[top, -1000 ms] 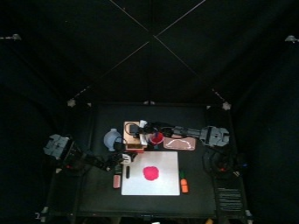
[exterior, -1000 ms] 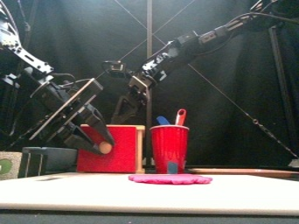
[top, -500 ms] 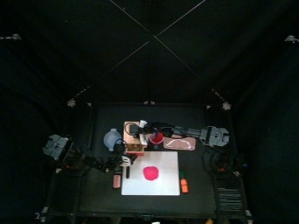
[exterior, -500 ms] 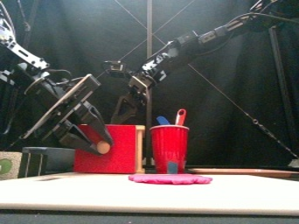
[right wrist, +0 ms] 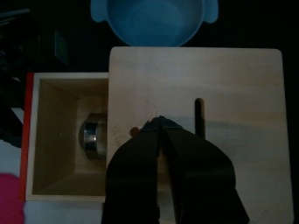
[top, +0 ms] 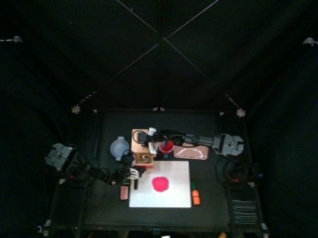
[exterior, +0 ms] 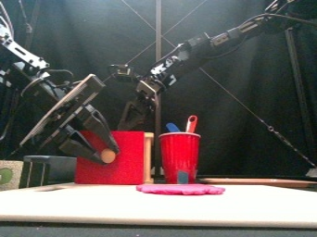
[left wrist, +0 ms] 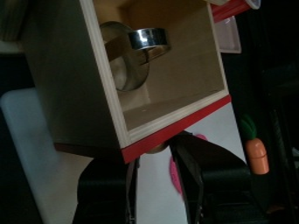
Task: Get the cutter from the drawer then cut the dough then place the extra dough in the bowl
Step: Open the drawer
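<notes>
The pale wooden box [right wrist: 222, 87] stands behind the white board [top: 180, 175], and its drawer [left wrist: 163, 79] is pulled out toward the front. The round metal cutter [left wrist: 147, 38] lies inside the drawer, also seen as the cutter [right wrist: 93, 131] in the right wrist view. My left gripper [left wrist: 163, 159] is shut on the knob of the red drawer front [exterior: 124, 167]. My right gripper [right wrist: 165, 128] is shut, its tips pressing on the box's top beside the slot. The flat pink dough [exterior: 181, 189] lies on the board. The blue-grey bowl [right wrist: 158, 19] stands just beside the box.
A red cup [exterior: 180, 155] with a blue and a red toy knife stands right of the drawer, behind the dough. A pink tray [top: 191, 150] lies right of the box. A toy carrot [left wrist: 257, 155] lies on the table just right of the board.
My left gripper has drawn back toward the front and a little upward, and the red drawer front has come slightly forward with it. The right arm has stayed on the box.
</notes>
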